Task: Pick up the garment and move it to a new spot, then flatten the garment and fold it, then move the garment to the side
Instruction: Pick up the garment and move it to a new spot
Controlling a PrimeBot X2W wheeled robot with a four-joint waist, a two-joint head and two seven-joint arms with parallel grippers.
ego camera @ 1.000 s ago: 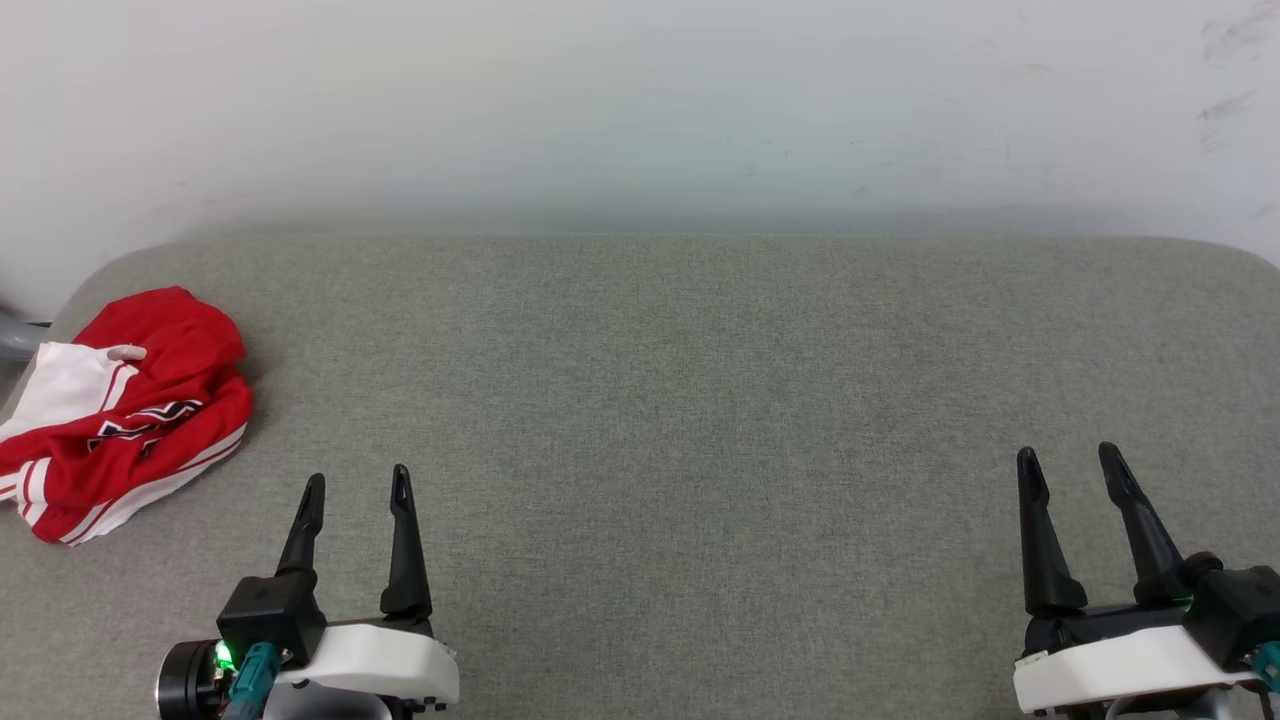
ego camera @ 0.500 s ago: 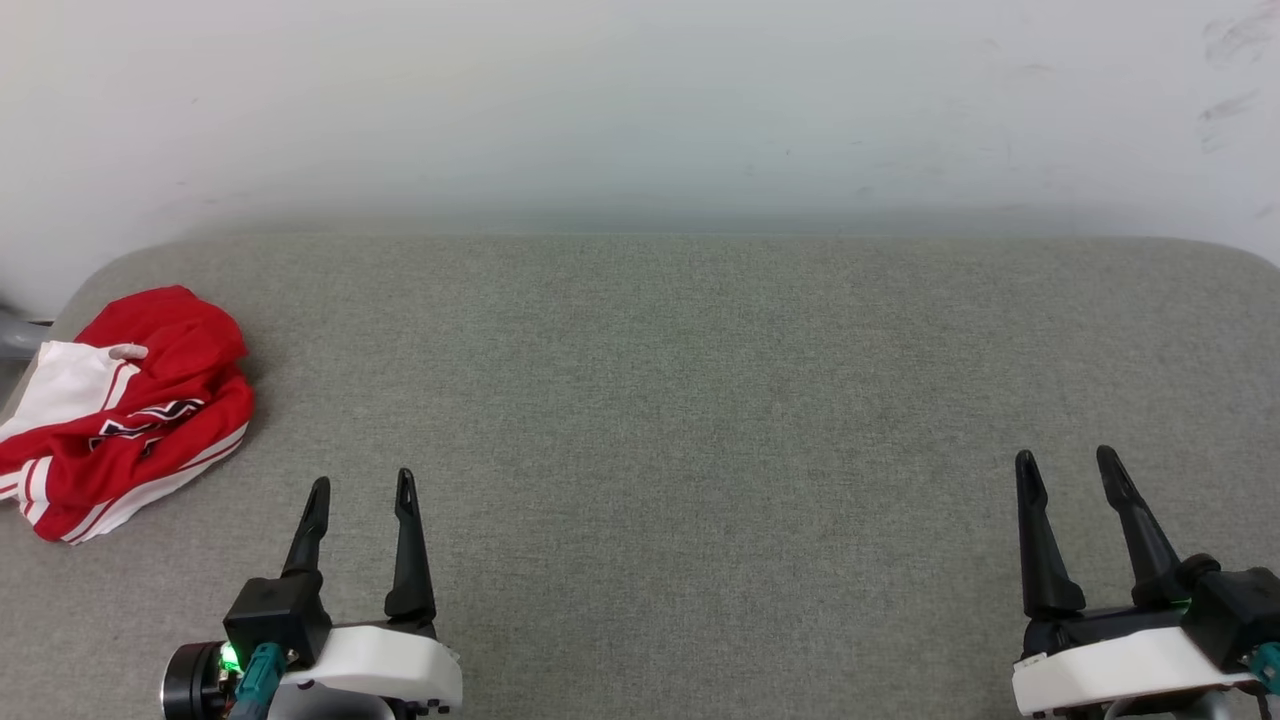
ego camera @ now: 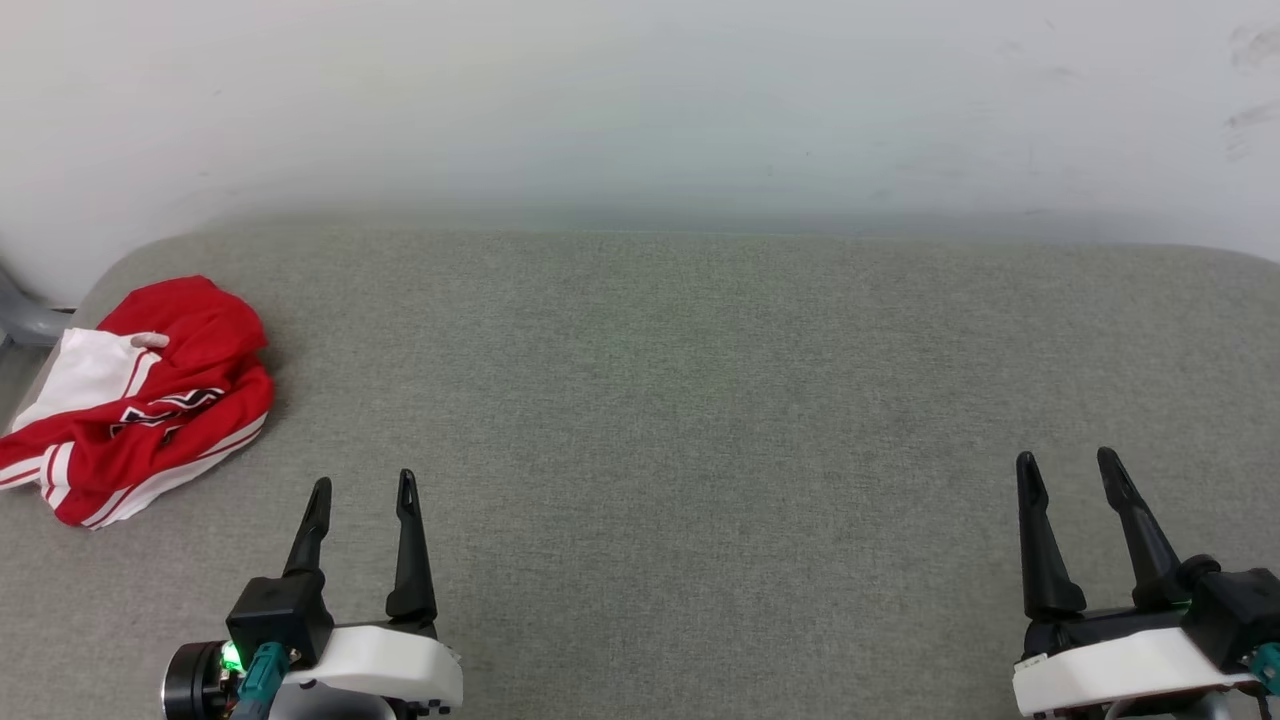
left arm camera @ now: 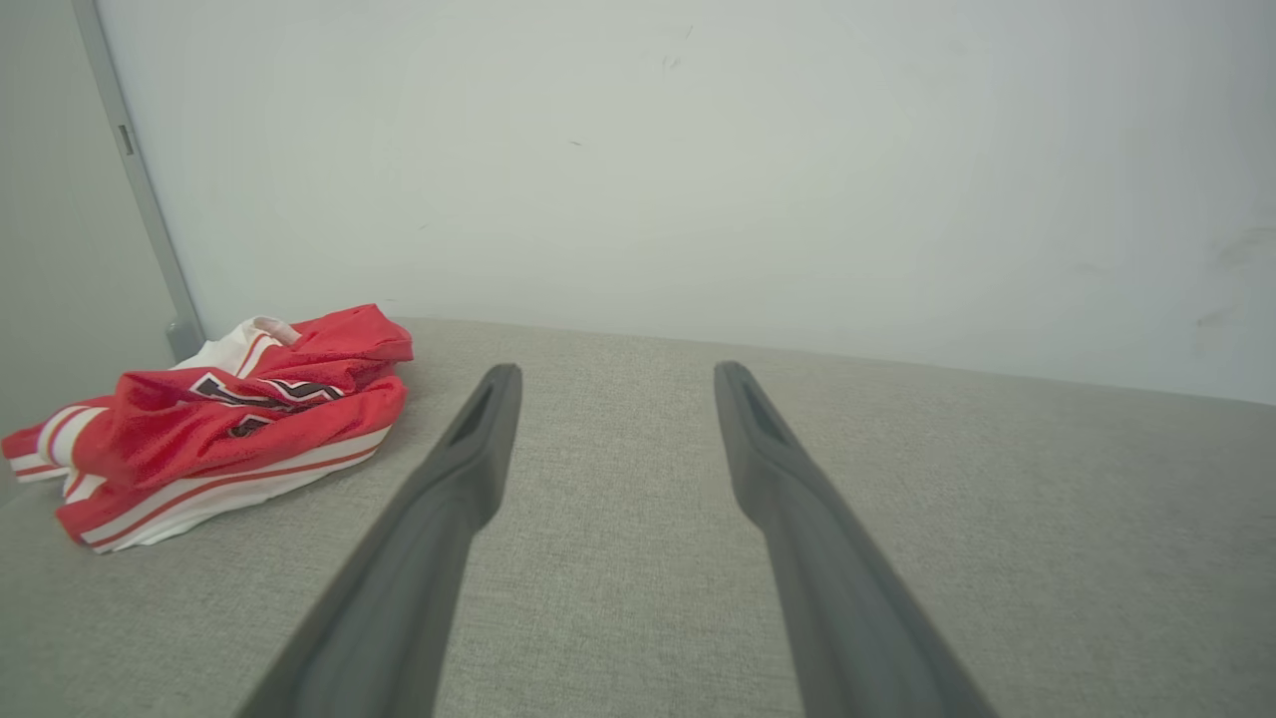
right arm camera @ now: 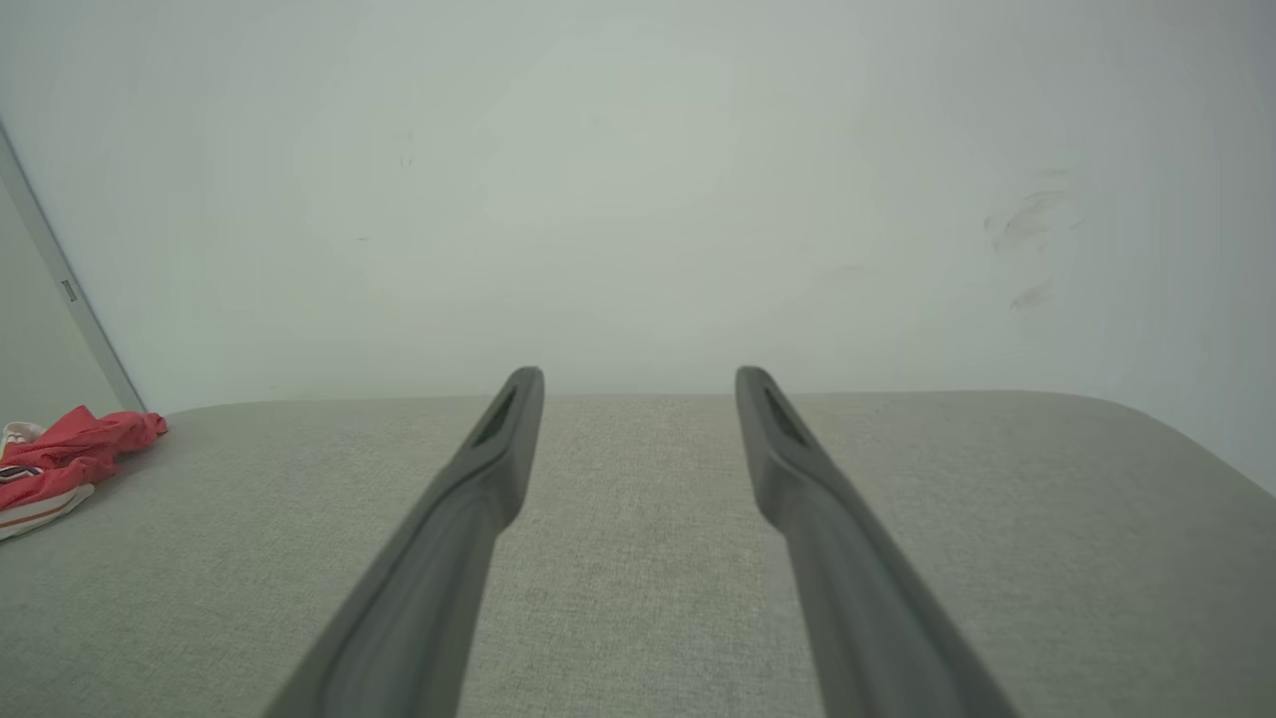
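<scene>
Garment [ego camera: 150, 400]: red-and-white jersey, crumpled in soft folds at the left edge of the grey woven surface [ego camera: 700, 400] | left gripper [ego camera: 362, 482]: slim dark fingers spread wide, empty, near it | right gripper [ego camera: 1066, 458]: spread wide, empty, well apart

Head cam turned slightly left; garment [ego camera: 140, 405] appears shifted right.

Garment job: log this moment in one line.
garment: crumpled, far left of grey surface, untouched | left gripper: open, empty | right gripper: open, empty
</scene>
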